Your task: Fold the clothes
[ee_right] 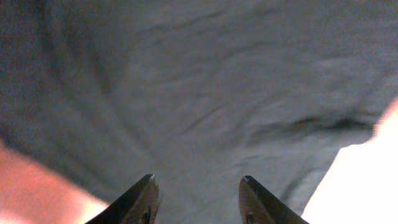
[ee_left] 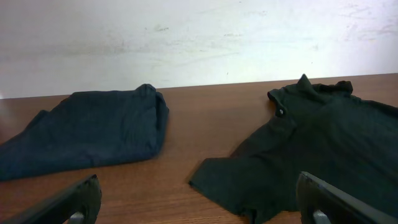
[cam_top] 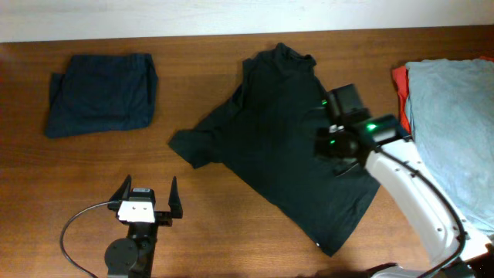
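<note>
Clothes: four garments lie on the bench (cam_top: pixel 231 224). Only the black T-shirt (cam_top: pixel 285 147) is unfolded, so we take it as the piece in hand.
Black T-shirt, position: it is at the centre of the overhead view, spread flat but skewed. The collar points to between 10 and 11 o'clock, the hem to 5 o'clock, and one sleeve reaches out to 9 o'clock.
Navy garment (cam_top: pixel 100 93): it forms a compact rectangle at 10 o'clock, well apart from the shirt. We judge it already folded and set outside the working area.
Grey-blue garment (cam_top: pixel 455 131): it lies at 3 o'clock over a red garment (cam_top: pixel 399 81), of which only a strip shows. We read these two as the pile yet to be folded.
Right fingers (ee_right: pixel 140 196): they are parted with nothing between them, above blurred cloth that fills the right wrist view. In the overhead view the right arm (cam_top: pixel 417 193) reaches in from 5 o'clock over the shirt's 3 o'clock side. We cannot tell whether the tips touch the fabric.
Left fingers (cam_top: pixel 122 190): they are spread wide and empty at 7 o'clock over bare bench, apart from the shirt. We judge them held clear to leave the sleeve free.
Step in hand: we judge that the right arm is placed over the shirt's right side.
</note>
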